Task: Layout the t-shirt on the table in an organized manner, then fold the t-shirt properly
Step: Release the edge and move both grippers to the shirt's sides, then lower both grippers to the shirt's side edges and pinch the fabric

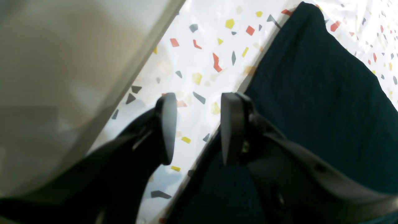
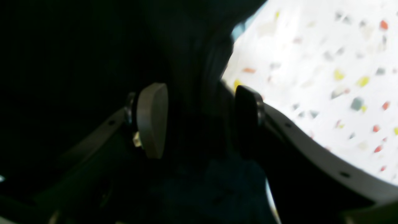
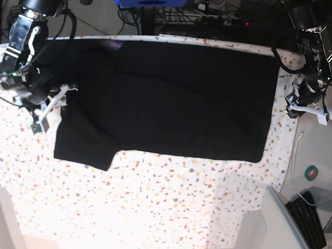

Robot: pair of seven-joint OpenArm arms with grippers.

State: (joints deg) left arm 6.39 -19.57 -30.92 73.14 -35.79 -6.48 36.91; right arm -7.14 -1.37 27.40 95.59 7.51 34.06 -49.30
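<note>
Both pincers stand with jaws apart. In the right wrist view the right gripper [image 2: 199, 119] has black cloth lying between its parted pads, pinched by neither. In the left wrist view the left gripper [image 1: 196, 129] is spread over bare speckled cloth just beside the shirt's edge, holding nothing.

Filling the upper middle of the base frame, the t-shirt [image 3: 171, 98] lies flat and broad, plain black side up, one sleeve jutting toward the lower left. I judge the laying-out nearly or wholly done; no fold shows yet, so all the folding is left.

Beneath it the table [image 3: 155, 207] shows white cloth with coloured flecks, bare across the lower half. Around it: tangled cables [image 3: 207, 15] along the top edge, a keyboard [image 3: 311, 220] at the lower right corner, and a small round green thing [image 3: 312, 173] above it.
</note>
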